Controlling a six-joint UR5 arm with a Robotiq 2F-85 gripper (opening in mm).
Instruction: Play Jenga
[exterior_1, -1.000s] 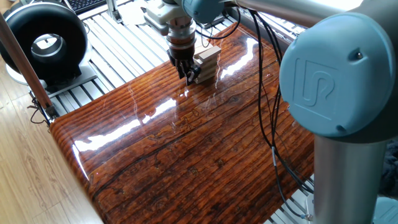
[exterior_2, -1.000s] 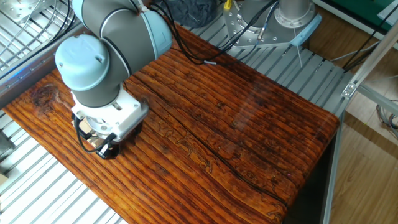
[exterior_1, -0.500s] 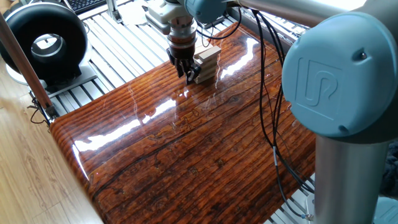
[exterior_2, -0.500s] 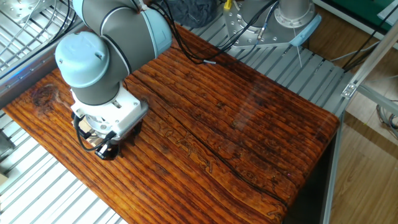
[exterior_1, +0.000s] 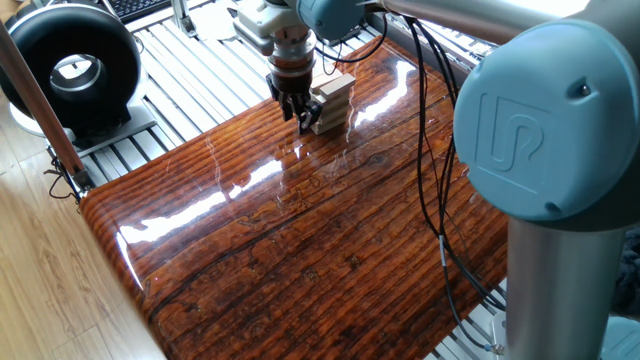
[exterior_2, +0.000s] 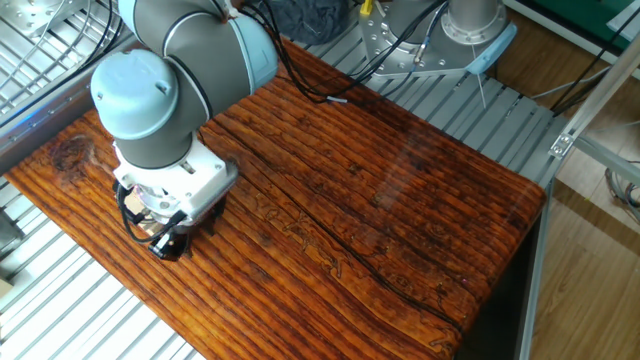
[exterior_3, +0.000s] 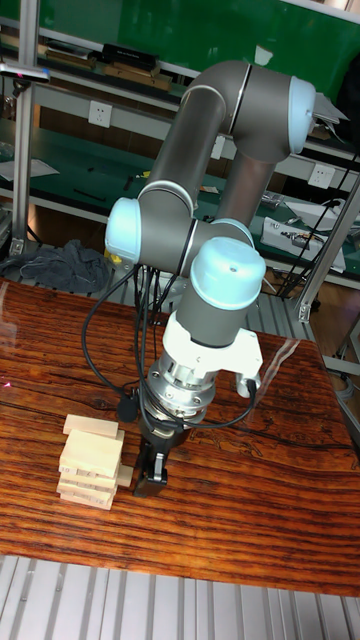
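Observation:
The Jenga tower (exterior_3: 88, 460) of pale wooden blocks stands on the dark striped tabletop (exterior_3: 250, 500), its top block skewed. In one fixed view the Jenga tower (exterior_1: 334, 98) is near the far edge. My gripper (exterior_3: 148, 478) points down right beside the tower, at its lower layers. Its dark fingers (exterior_1: 304, 117) stand about half open at the end of a low block (exterior_3: 123, 474) that sticks out of the tower toward them. In the other fixed view my gripper (exterior_2: 165, 245) and wrist hide nearly all of the tower.
A black round device (exterior_1: 72, 68) stands on the slatted metal frame beyond the table's left corner. Cables (exterior_1: 430, 190) hang from the arm over the table's right side. The arm's large elbow joint (exterior_1: 540, 110) fills the right foreground.
My gripper has hardly moved in either fixed view. The tower looks unchanged.

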